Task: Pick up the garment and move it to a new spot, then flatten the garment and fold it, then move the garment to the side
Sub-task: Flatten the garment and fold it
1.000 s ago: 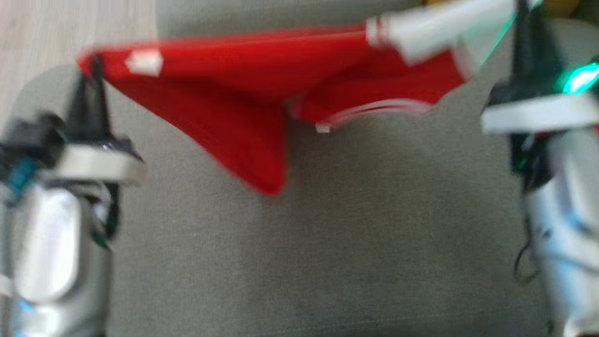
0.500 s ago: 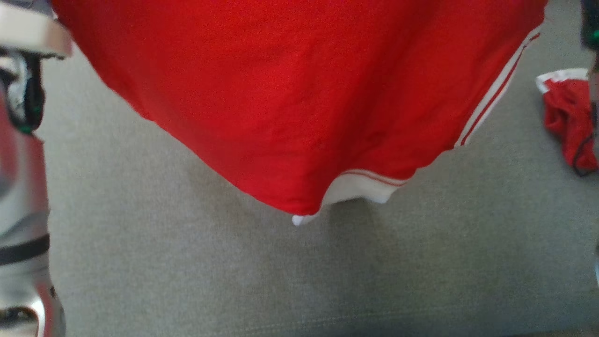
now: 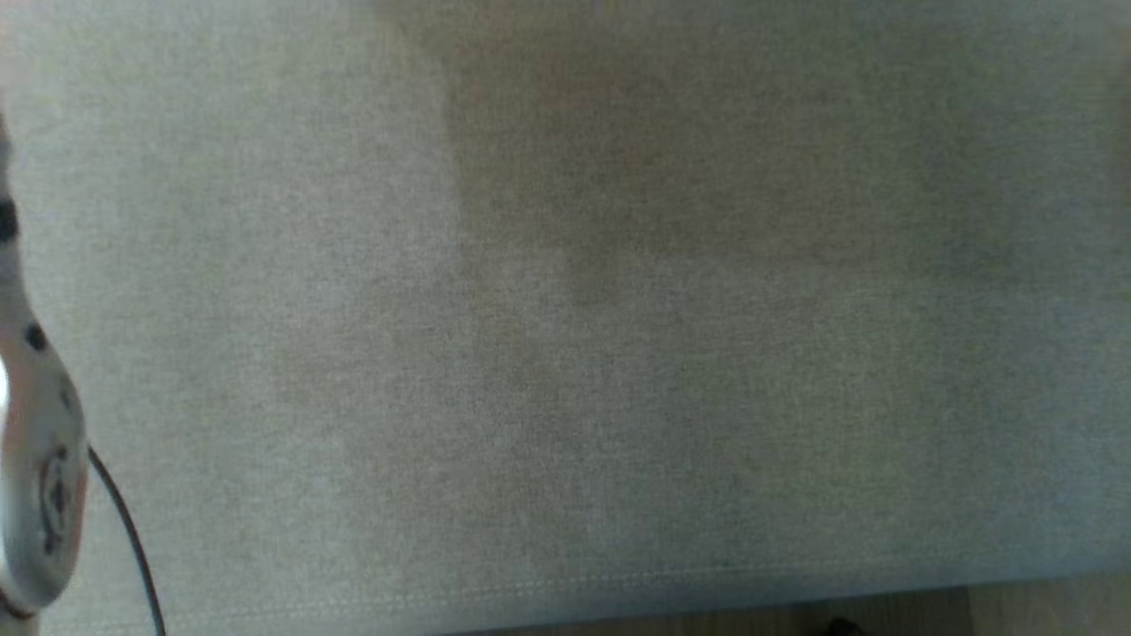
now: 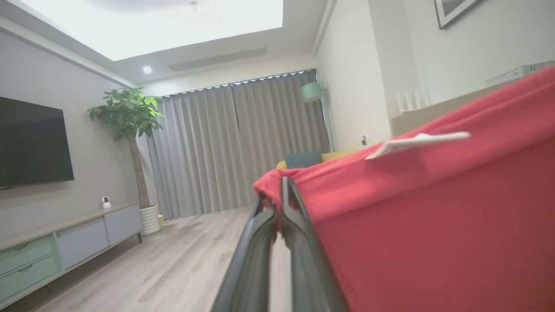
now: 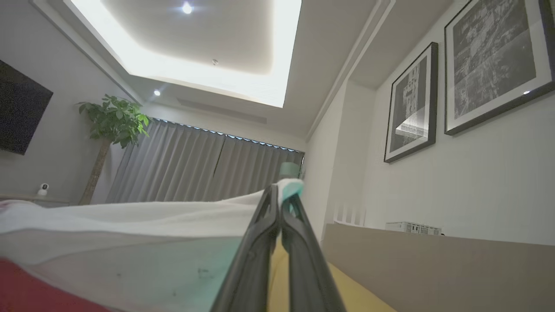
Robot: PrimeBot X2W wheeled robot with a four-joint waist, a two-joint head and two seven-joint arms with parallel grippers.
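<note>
- The left end effector (image 4: 281,197) is being held pressed together, and a bunched red corner of the garment (image 4: 433,234) is being pinched at its tips.
- The right end effector (image 5: 281,203) is likewise being held pressed together, and a white edge of the garment is being pinched between its tips.
- The garment is being held raised and stretched between the two end effectors, with curtains, walls and ceiling being seen behind it. A white label (image 4: 418,142) is being shown standing out from the red cloth.
- A white pot (image 4: 150,219) is being shown on the floor beside a low cabinet (image 4: 65,242), and a leafy plant (image 4: 125,112) is being contained in it. The cabinet drawers are being shown closed, so their contents are being hidden.
- In the head view, a grey fabric surface (image 3: 565,353) is being rendered blurred. A pale forearm (image 3: 40,442) and a dark cable (image 3: 128,530) are being cut off at the left edge.
- The lower part of the garment is being cut off by the frame in both wrist views.
</note>
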